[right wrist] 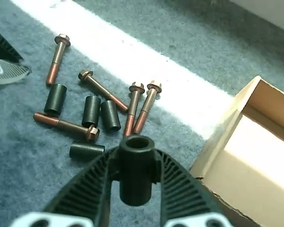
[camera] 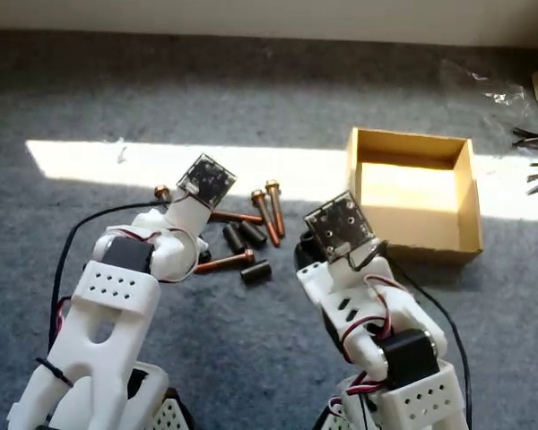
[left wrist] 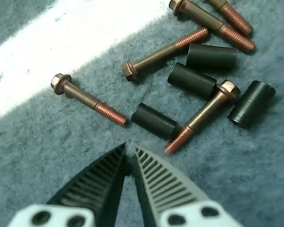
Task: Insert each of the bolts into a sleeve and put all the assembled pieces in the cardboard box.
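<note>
Right gripper (right wrist: 135,158) — clamped on a black sleeve (right wrist: 136,177); left gripper (left wrist: 130,149) — closed, empty.

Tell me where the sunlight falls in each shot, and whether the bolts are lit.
High view: a sun band crosses the carpet into the cardboard box, just touching two bolt heads. Left wrist view: bolts lie in shade beside the band. Right wrist view: two bolt heads reach into the band, other bolts and held sleeve shaded.

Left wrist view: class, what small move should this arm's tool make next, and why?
Probably open the left tool and lower onto the copper-coloured metal bolt lying apart: it is shut and empty, while the right tool holds a black cylindrical sleeve awaiting a bolt.
</note>
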### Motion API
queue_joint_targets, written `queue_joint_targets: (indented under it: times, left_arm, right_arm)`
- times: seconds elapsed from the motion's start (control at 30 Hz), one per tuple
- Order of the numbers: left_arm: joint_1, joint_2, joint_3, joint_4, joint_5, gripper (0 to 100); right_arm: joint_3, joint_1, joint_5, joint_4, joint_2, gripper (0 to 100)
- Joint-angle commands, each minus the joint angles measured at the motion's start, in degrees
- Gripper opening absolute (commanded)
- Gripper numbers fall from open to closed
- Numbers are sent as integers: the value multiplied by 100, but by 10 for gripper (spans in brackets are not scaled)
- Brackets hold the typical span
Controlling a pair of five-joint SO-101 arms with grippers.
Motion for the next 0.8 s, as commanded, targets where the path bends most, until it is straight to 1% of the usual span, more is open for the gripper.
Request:
queue_joint_targets:
  times: [0.0,0.13,0.3,0.43,0.5,0.63,0.77]
  left_arm:
    - [75,-119,-576,290,-290,5]
    - [268,66,-1121,703,-457,5]
    - [716,1745,-2158,1257,-448,5]
    - [945,2738,-2879,1398,-466,5]
    - [1182,3046,-2941,1398,-466,5]
    - [1534,3565,-2993,1363,-466,5]
    - [1613,4110,-3248,1398,-475,40]
  right_arm:
    - [338,92,-62,-268,-497,5]
    - [637,101,-97,-277,-998,5]
    - [1174,259,-378,-277,-1710,5]
    - [1508,382,-404,-259,-2246,5]
    - [1798,382,-378,-277,-2484,5]
    - [2053,382,-369,-277,-2501,5]
    - [2088,391,-369,-488,-2492,5]
